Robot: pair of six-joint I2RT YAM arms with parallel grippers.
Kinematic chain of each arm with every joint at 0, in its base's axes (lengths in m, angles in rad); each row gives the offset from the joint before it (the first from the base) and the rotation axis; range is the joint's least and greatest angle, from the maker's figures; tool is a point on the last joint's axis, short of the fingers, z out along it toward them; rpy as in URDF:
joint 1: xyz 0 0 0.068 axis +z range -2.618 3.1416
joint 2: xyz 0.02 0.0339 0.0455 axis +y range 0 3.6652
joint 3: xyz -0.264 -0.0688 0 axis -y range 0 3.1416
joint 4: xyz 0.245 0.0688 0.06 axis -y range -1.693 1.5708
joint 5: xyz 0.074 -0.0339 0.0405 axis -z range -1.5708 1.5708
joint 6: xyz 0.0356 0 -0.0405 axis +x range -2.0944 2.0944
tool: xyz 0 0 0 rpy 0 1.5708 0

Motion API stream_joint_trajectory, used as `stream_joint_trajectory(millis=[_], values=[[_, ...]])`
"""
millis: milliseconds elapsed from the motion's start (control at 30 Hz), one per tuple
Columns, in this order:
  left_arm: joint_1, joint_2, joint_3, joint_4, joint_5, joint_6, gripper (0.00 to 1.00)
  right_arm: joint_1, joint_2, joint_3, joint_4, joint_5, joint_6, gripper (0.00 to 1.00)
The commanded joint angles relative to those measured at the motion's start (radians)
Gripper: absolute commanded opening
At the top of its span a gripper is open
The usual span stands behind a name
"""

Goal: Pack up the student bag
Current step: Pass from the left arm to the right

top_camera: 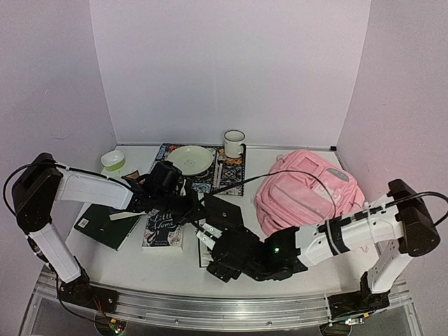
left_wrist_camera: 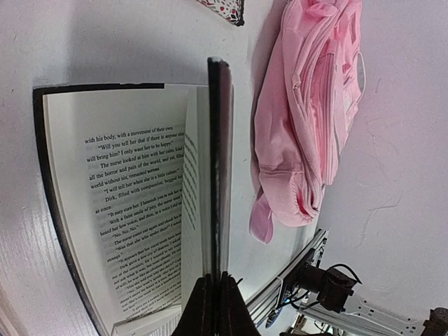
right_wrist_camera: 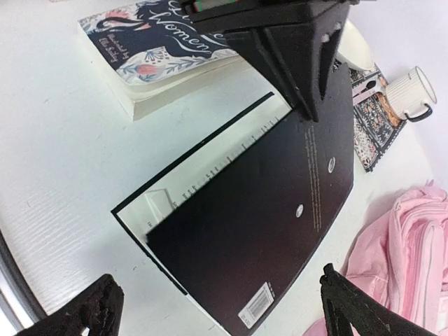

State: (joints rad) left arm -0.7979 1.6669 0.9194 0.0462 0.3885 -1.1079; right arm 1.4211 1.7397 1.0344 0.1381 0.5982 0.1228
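The student bag [top_camera: 308,192] lies flat on the right half of the white table [top_camera: 140,269], with both claws off to its left. The right gripper [right_wrist_camera: 218,283] hangs just off the bag's near-left corner, fingers spread wide and holding nothing. In the right wrist view the pink fabric fills the lower right corner, beside one fingertip. The left gripper [left_wrist_camera: 213,297] is farther left of the bag, pressed together on the cover of an open black book [top_camera: 224,211] (the cover stands edge-on in the left wrist view, with printed pages lying flat beside it).

The black book lies just left of the bag, parted from it by a strip of bare table, and the spread right claw faces it. Farther left of the bag lie a paperback titled Little Women [top_camera: 162,229] and, beyond that, a dark green book [top_camera: 105,225]. Behind the bag's left side, toward the back wall, a patterned placemat [top_camera: 231,175] carries a pale plate [top_camera: 190,159], and a white mug [top_camera: 234,143] stands at the mat's far corner. A small green bowl [top_camera: 113,161] stands well off to the left.

The bag's long axis slants from near-left to far-right. Its white patch [top_camera: 337,175] sits toward the far-right end, and a pink strap loop [left_wrist_camera: 260,225] hangs out at the near end.
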Motion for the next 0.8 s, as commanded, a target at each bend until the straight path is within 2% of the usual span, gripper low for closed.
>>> stream_joint_trajectory(millis=[0, 300, 467, 533, 633, 733, 767], values=[[-0.001, 0.001, 0.051, 0.052, -0.010, -0.024, 0.00, 0.020, 0.099, 0.075, -0.017, 0.173, -0.064, 0.98], [-0.002, -0.011, 0.034, 0.072, -0.011, -0.063, 0.00, 0.049, 0.259, 0.162, -0.008, 0.428, -0.077, 0.98], [-0.002, -0.012, 0.035, 0.089, -0.004, -0.094, 0.00, 0.075, 0.345, 0.198, -0.008, 0.612, -0.084, 0.92], [-0.002, -0.013, 0.037, 0.092, -0.002, -0.100, 0.01, 0.082, 0.352, 0.202, -0.008, 0.660, -0.083, 0.82], [-0.001, -0.017, 0.040, 0.093, -0.005, -0.104, 0.04, 0.085, 0.329, 0.193, -0.008, 0.693, -0.080, 0.62], [0.000, -0.030, 0.043, 0.093, -0.017, -0.095, 0.17, 0.085, 0.285, 0.173, -0.009, 0.706, -0.080, 0.36], [0.000, -0.038, 0.043, 0.092, -0.023, -0.090, 0.22, 0.085, 0.267, 0.168, -0.009, 0.706, -0.080, 0.31]])
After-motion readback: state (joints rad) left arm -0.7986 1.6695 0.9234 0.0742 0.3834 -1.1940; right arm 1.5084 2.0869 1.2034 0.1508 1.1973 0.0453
